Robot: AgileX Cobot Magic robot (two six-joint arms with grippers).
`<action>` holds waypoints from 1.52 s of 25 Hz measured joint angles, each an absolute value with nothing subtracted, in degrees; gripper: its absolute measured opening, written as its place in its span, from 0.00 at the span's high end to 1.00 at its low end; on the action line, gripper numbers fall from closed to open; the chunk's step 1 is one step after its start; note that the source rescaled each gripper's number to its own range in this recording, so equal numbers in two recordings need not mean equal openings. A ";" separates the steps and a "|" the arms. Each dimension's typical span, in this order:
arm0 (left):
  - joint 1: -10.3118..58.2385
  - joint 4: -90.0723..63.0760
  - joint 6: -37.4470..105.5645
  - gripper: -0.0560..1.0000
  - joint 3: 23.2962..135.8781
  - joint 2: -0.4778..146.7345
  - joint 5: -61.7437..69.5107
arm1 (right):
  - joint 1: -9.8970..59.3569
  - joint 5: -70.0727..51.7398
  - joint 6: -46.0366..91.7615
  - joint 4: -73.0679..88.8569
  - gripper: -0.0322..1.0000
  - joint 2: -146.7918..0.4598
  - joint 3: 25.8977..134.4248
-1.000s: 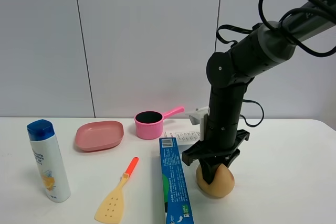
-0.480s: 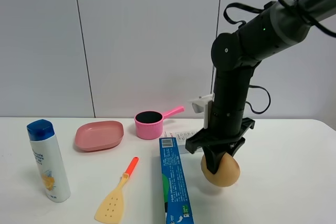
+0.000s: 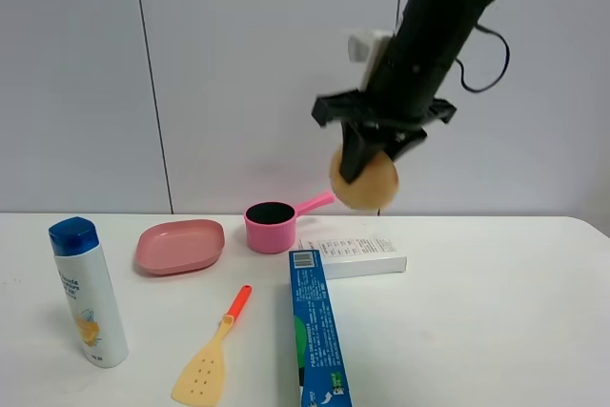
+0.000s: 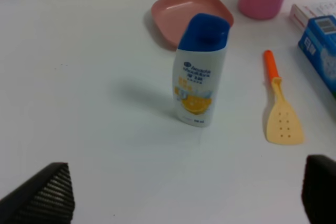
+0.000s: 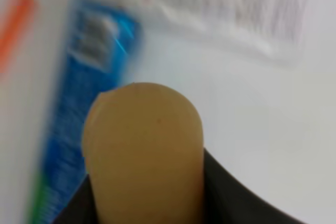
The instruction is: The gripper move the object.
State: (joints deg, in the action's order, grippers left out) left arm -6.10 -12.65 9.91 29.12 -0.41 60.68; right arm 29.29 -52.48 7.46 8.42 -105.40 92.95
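I have the right claw [image 3: 366,161] in the upper middle of the high camera's frame, pointing down and clamped on the potato [image 3: 365,183]. The potato hangs in the air, well above the tabletop [image 3: 505,312]. In the frame it sits against the grey wall, just above and to the right of the pink saucepan [image 3: 272,227]. On the right wrist camera the potato [image 5: 144,150] fills the middle, tan and smooth, with the dark claw hugging it on both sides. Behind it, blurred, I can make out the blue box [image 5: 79,103] and the white box [image 5: 220,19].

The left claw [image 4: 182,195] is out of the high camera's frame. Its own wrist camera shows its two dark fingertips [image 4: 44,195] wide apart, with only tabletop between them.

The rest lies along the lower half of the high frame. A white shampoo bottle [image 3: 88,293] with a blue cap stands upright at lower left. A pink plate [image 3: 180,245] lies behind it, left of centre, with the saucepan just to its right. A pale yellow spatula [image 3: 212,355] with an orange handle lies flat at lower centre. The blue box lies lengthwise just right of it, its far end meeting the white box. I cannot tell whether the two boxes touch.
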 joint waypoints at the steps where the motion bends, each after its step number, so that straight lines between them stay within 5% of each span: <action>1: -6.10 -12.65 9.91 0.00 29.12 -0.41 60.68 | 29.98 -52.21 8.05 9.33 0.97 -105.40 94.78; 12: -6.10 -12.65 9.91 0.00 29.12 -0.41 60.68 | 40.85 -46.39 11.47 8.67 0.97 -110.69 110.28; 26: -6.10 -12.65 9.91 0.00 29.12 -0.41 60.68 | 40.74 -47.88 0.49 -16.44 0.97 -128.46 120.62; 38: -6.10 -12.65 9.91 0.00 29.12 -0.41 60.68 | 37.08 -35.85 -2.08 -17.34 0.97 -133.44 120.68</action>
